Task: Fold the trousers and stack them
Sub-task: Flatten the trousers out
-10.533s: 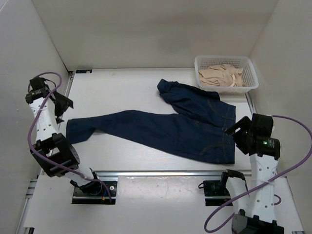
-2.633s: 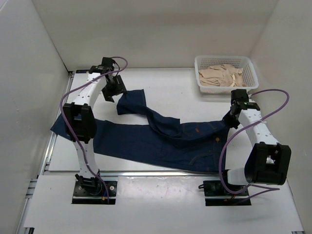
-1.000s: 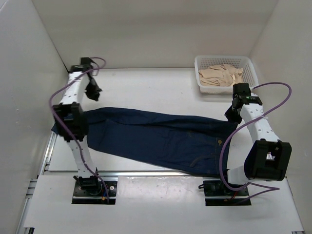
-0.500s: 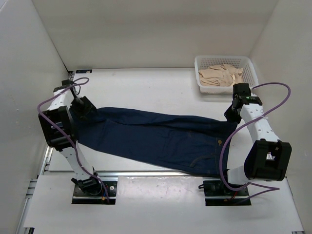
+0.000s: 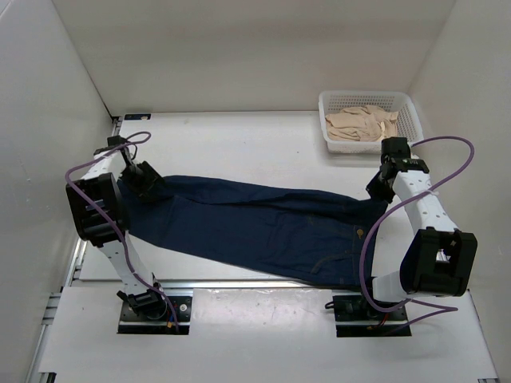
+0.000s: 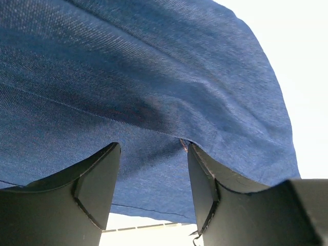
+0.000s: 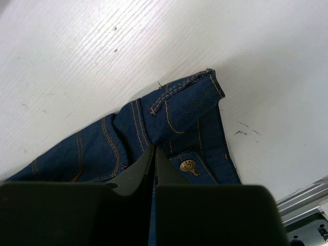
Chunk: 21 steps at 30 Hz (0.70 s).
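Observation:
The dark navy trousers [image 5: 263,223] lie stretched across the table, leg ends at the left and waistband at the right. My left gripper [image 5: 148,185] hangs low over the leg ends. In the left wrist view it [image 6: 151,159] is open, with flat denim [image 6: 154,77] under its fingers [image 6: 97,179] and nothing between them. My right gripper [image 5: 378,190] is at the waistband's far corner. In the right wrist view it [image 7: 155,149] is shut on a fold of the tan-stitched waistband [image 7: 174,113], beside a brass button [image 7: 187,165].
A white basket [image 5: 409,102] holding beige cloth [image 5: 363,124] stands at the back right, just behind the right arm. White walls close in the left, right and back. A metal rail [image 5: 255,283] runs along the table's near edge.
My left gripper has closed a little and come down onto the leg ends. The right gripper has come down and shut on the waistband, and the trousers lie straighter.

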Each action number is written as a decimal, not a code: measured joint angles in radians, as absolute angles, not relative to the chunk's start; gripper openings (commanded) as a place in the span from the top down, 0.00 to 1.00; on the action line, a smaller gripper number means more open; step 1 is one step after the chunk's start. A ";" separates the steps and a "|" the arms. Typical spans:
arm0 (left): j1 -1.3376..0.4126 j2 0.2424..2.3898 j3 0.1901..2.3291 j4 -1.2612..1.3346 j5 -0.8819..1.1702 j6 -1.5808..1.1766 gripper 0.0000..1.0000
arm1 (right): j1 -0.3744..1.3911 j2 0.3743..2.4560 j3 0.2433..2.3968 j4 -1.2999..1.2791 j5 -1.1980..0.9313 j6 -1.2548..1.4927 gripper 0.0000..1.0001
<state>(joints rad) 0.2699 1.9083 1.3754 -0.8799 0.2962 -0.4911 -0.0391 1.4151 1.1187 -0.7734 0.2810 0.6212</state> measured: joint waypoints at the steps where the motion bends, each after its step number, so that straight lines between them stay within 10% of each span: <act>1: 0.269 1.909 1.370 -0.878 0.296 -0.495 0.35 | -0.039 1.415 1.114 -0.771 0.281 0.621 1.00; 11: 0.247 1.953 1.368 -0.852 0.279 -0.525 0.45 | -0.039 1.415 1.099 -0.758 0.278 0.621 1.00; 15: 0.245 1.995 1.370 -0.852 0.270 -0.532 0.61 | -0.039 1.415 1.098 -0.758 0.278 0.621 1.00; 17: 0.245 2.006 1.372 -0.855 0.270 -0.540 0.90 | -0.039 1.415 1.098 -0.758 0.278 0.621 1.00; 21: 0.244 2.001 1.375 -0.852 0.258 -0.537 0.90 | -0.039 1.415 1.098 -0.757 0.278 0.621 1.00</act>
<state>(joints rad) 0.2436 2.0014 1.3754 -0.8524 0.2581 -0.5369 -0.0391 1.4151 1.0981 -0.7574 0.2779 0.6209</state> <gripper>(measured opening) 0.112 0.004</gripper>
